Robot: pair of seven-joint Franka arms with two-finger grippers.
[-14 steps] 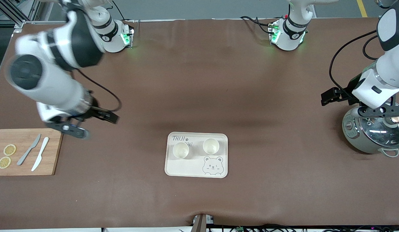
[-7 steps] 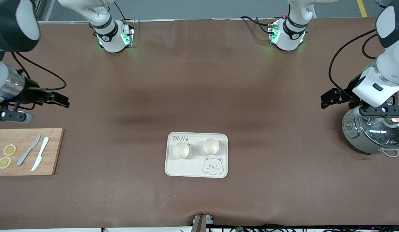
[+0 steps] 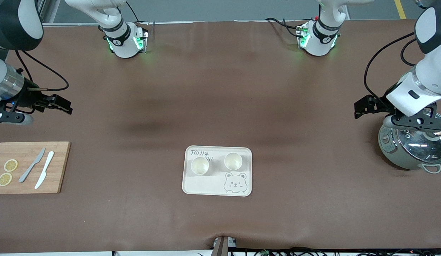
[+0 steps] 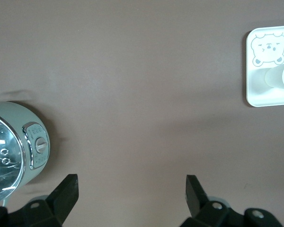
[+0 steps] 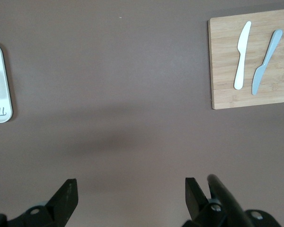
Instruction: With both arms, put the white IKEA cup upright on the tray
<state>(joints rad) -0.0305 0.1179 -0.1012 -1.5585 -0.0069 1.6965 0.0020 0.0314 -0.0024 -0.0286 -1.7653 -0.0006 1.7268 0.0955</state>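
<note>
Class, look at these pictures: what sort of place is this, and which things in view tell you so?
Probably a robotics lab set up as a mock kitchen: two arms bolted to a brown-covered table, with a bear-print tray, a wooden cutting board and an electric cooker.

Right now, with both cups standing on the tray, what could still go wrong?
1. The left end effector, open, hangs high above the table beside the round grey-green cooker with a glass lid; lowering could strike the lid.
2. The two white upright cups stand close together on the flat cream rectangular tray; nudging one may tip the other.
3. The right end effector, open, waits near the wooden cutting board carrying two knives.
</note>
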